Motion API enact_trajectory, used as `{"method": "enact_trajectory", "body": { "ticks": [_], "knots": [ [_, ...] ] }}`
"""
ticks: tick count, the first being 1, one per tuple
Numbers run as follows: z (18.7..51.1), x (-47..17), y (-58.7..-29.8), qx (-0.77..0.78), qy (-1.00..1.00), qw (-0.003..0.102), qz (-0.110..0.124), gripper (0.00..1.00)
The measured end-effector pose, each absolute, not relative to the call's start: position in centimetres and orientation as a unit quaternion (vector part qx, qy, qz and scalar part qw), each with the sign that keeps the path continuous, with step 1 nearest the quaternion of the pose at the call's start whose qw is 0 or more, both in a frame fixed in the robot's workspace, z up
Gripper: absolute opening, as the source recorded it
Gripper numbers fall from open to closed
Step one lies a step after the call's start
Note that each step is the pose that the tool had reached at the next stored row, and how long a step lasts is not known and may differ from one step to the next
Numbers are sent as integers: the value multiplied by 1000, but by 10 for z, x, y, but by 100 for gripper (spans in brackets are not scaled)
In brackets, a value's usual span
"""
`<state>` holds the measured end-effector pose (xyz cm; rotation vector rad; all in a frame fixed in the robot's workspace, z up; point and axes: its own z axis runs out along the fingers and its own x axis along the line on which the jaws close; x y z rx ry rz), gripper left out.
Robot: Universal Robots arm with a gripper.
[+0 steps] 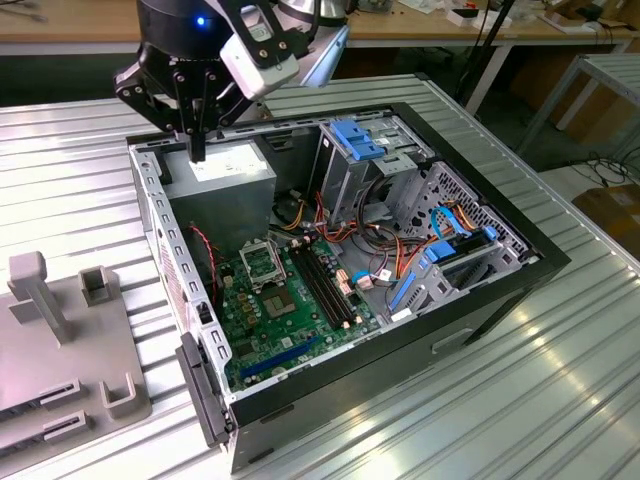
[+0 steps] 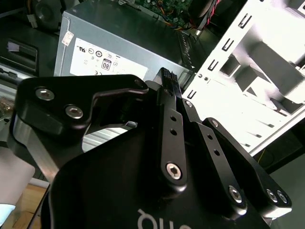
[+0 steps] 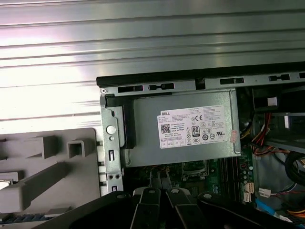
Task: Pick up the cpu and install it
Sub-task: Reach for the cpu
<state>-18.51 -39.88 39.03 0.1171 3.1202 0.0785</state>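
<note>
My gripper hangs over the far left corner of the open computer case, just above the grey power-supply box. Its two black fingers point down and are shut together, with nothing visible between them; both wrist views show the same gripper. The cpu is out of view. The square metal-framed socket with its dark centre sits on the green motherboard, below and toward the exterior view's right of the gripper. In the first wrist view the socket peeks out past the power supply.
A grey plastic fixture with upright posts and slots stands on the ribbed metal table at the exterior view's left. Inside the case are blue drive brackets, bundled cables and memory slots. A white metal side frame runs beside the gripper.
</note>
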Motion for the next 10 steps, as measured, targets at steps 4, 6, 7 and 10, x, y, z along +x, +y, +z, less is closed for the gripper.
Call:
{"method": "enact_trajectory", "body": {
  "ticks": [4,6,7,10],
  "knots": [
    [390,-187,-399,38,999,9,25,11],
    [390,-187,-399,38,999,9,25,11],
    [390,-188,-399,38,999,9,25,11],
    [390,-189,-399,38,999,9,25,11]
  ]
}}
